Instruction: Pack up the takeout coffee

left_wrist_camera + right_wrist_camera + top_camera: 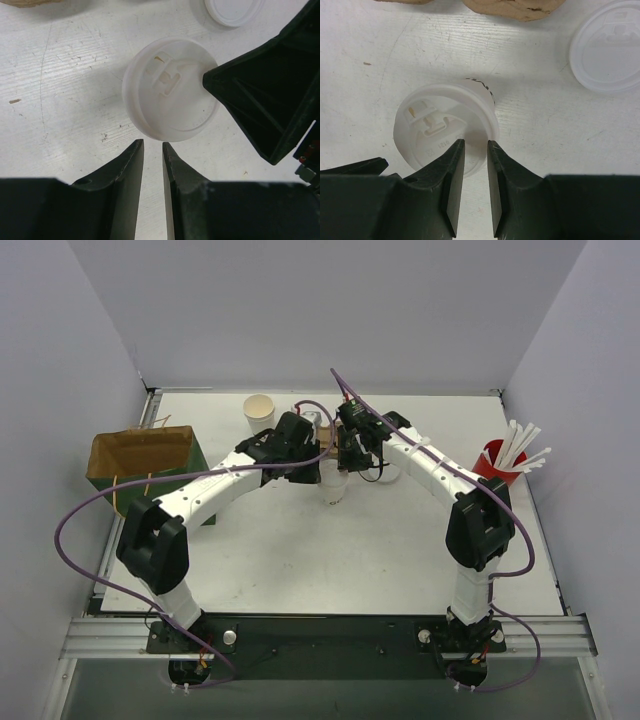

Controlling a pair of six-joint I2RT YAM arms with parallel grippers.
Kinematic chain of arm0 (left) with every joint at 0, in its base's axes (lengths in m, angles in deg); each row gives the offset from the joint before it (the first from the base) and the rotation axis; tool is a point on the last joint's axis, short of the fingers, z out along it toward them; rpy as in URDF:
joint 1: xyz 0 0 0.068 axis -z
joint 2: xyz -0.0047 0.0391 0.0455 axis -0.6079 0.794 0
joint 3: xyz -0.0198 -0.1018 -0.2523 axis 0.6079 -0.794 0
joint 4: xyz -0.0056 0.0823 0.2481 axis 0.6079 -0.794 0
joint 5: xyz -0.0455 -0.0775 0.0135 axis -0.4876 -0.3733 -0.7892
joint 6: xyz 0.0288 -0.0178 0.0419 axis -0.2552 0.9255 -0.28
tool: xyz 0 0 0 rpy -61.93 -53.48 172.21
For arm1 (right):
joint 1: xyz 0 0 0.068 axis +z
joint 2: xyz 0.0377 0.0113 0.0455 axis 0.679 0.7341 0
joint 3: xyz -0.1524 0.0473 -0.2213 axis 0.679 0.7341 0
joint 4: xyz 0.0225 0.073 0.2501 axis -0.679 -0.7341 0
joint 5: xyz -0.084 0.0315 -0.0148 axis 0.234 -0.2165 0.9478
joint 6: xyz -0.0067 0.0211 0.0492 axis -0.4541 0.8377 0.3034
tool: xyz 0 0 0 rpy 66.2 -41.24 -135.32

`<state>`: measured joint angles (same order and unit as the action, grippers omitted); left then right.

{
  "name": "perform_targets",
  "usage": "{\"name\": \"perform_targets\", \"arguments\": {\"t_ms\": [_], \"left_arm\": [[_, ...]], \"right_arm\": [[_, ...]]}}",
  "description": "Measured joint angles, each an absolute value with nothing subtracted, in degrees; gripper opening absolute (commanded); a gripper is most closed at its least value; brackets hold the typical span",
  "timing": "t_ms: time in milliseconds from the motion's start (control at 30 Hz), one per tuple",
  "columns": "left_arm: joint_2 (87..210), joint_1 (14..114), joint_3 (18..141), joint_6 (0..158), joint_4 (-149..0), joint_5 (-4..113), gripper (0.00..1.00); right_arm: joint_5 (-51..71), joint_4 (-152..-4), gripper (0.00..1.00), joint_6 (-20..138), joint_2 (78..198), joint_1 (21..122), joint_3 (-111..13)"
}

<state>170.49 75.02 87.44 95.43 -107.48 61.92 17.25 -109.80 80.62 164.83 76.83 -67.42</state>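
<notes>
A white takeout coffee cup with its lid on (333, 487) stands mid-table between both grippers. In the left wrist view the lidded cup (170, 87) sits just beyond my left gripper (152, 143), whose jaws stand a narrow gap apart with only table between them. One right-gripper finger (260, 95) touches the lid's edge there. In the right wrist view my right gripper (475, 142) hovers over the lid (445, 127), jaws slightly apart and holding nothing. A second cup (259, 412), without a lid, stands at the back left. A loose lid (610, 45) lies on the table.
A green paper bag (145, 465) stands open at the left edge. A red cup of white straws (497, 460) is at the right. The brown cardboard carrier (515, 7) lies just behind the lidded cup. White walls close in three sides.
</notes>
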Motion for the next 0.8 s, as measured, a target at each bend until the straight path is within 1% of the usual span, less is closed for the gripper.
{"name": "perform_targets", "arguments": {"t_ms": [567,800], "left_arm": [[172.0,75.0,92.6,95.3,-109.9,62.0,0.34],[172.0,75.0,91.5,97.1,-108.1,61.3,0.34]], "right_arm": [[17.0,-109.8,0.2,81.8,164.8,76.8,-66.3],[17.0,-109.8,0.2,82.0,164.8,76.8,-66.3]]}}
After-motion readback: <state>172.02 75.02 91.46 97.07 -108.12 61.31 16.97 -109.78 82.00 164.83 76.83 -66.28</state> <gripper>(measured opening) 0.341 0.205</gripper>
